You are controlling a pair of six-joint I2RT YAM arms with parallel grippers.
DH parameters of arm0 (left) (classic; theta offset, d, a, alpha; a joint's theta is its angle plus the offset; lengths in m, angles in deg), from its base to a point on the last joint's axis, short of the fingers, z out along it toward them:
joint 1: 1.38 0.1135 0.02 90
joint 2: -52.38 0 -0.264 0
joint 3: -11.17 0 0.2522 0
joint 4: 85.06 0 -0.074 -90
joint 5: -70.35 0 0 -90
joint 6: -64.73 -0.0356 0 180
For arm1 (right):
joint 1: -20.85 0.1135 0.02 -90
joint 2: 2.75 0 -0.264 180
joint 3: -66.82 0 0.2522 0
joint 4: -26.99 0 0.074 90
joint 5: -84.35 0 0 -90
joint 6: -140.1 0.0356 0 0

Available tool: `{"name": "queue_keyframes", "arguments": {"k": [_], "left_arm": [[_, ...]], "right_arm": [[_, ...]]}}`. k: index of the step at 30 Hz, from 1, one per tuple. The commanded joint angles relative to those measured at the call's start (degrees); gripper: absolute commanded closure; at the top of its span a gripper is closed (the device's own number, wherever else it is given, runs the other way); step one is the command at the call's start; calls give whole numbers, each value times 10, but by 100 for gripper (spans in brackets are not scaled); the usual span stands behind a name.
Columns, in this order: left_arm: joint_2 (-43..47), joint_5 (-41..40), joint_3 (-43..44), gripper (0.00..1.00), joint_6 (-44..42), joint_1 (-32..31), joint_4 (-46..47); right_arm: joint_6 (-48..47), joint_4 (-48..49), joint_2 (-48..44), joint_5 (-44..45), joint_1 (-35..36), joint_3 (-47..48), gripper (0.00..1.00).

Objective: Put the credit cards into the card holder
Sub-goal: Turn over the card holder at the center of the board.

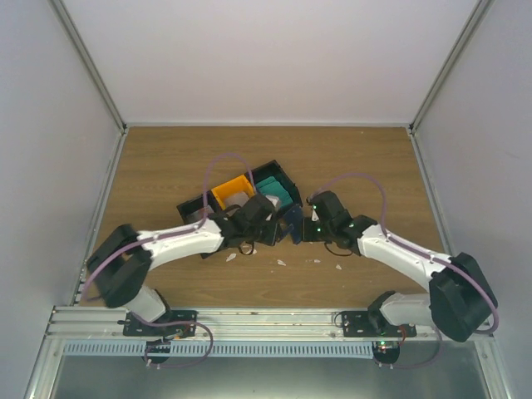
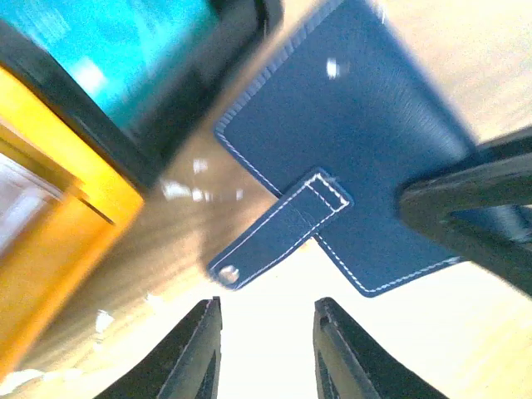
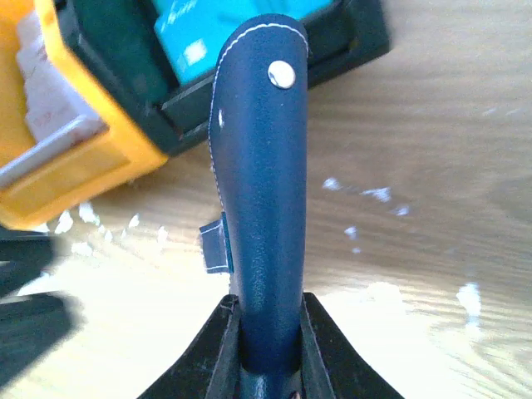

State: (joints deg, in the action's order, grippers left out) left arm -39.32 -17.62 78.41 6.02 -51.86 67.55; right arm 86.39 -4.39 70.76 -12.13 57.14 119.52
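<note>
The navy card holder (image 3: 262,183) is closed and held on edge above the table, clamped between my right gripper's (image 3: 264,309) jaws. In the left wrist view the card holder (image 2: 357,150) shows its flat face, with its snap tab (image 2: 278,237) hanging loose toward my left gripper (image 2: 268,314). That gripper is open and empty, just short of the tab. From above, the holder (image 1: 292,219) sits between the left gripper (image 1: 271,229) and the right gripper (image 1: 301,229). Teal credit cards (image 3: 195,37) lie in a black bin. Pale cards (image 3: 46,100) lie in the orange bin (image 3: 83,170).
A cluster of bins stands just behind the grippers: an orange bin (image 1: 229,192), a black bin with teal cards (image 1: 275,188) and another black bin (image 1: 194,209). Tiny white scraps (image 1: 281,263) lie on the wooden table (image 1: 166,166) in front of the grippers.
</note>
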Motion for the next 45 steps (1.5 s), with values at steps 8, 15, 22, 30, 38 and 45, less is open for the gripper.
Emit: {"name": "queue_keyframes", "arguments": {"k": [8, 15, 22, 30, 38, 45], "left_arm": [[205, -141, 30, 59, 26, 17, -49], [243, -121, 39, 57, 26, 42, -70], [267, -124, 42, 56, 29, 63, -91], [307, -172, 69, 51, 14, 85, -132], [304, -80, 54, 43, 8, 102, -113], [262, 91, -4, 37, 20, 109, -45]], "right_arm": [[129, -402, 27, 313, 61, 174, 100], [197, -529, 146, 419, 121, 217, 100], [187, -502, 303, 380, 223, 286, 97], [126, -342, 337, 254, 264, 304, 59], [98, -253, 260, 178, 259, 269, 37], [133, -230, 110, 195, 212, 203, 35]]}}
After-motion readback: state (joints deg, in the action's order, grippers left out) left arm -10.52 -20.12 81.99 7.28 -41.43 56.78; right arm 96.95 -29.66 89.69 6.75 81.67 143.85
